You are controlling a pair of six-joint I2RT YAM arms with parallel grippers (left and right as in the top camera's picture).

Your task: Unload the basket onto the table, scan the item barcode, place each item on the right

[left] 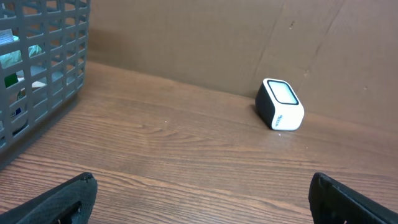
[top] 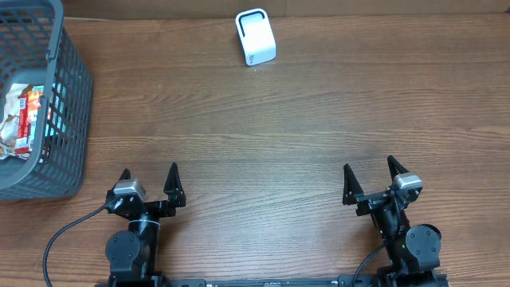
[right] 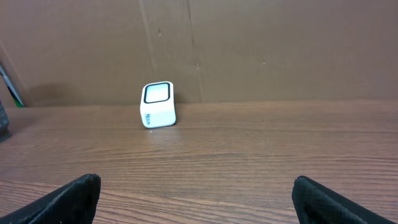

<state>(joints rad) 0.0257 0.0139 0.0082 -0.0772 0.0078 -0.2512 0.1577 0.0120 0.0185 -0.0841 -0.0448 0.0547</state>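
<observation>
A small white barcode scanner [top: 256,37] with a pale, dark-rimmed window stands at the table's far edge; it also shows in the left wrist view [left: 281,104] and the right wrist view [right: 158,104]. Packaged items [top: 24,121] lie inside the grey basket [top: 70,96] at the left, red and white wrappers showing. My left gripper [top: 150,177] rests near the front edge, open and holding nothing, its fingers [left: 59,199] wide apart. Open and empty too, my right gripper [top: 369,171] sits at the front right, its fingertips [right: 320,199] spread over bare wood.
The grey basket wall [left: 37,81] stands tall at the left of the left arm. A brown cardboard backdrop [right: 249,43] closes off the far side behind the scanner.
</observation>
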